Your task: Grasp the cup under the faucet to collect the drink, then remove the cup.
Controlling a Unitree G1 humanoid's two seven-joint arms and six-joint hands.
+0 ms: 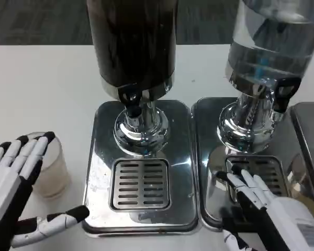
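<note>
Head view: the left robot hand (pixel 10 180), fingers spread, is open by the small translucent plastic cup (pixel 51 175) on the white counter (pixel 42 83) — likely light, thin, crushable; take its mid-wall gently; the right robot hand (pixel 269 209) rests spread, holding nothing.

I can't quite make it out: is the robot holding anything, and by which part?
The left hand is open in front of a translucent cup, fingers spread; it does not grip it. The right hand holds nothing.

Cup (pixel 51 172) — half behind fingers (pixel 29 154)
</note>
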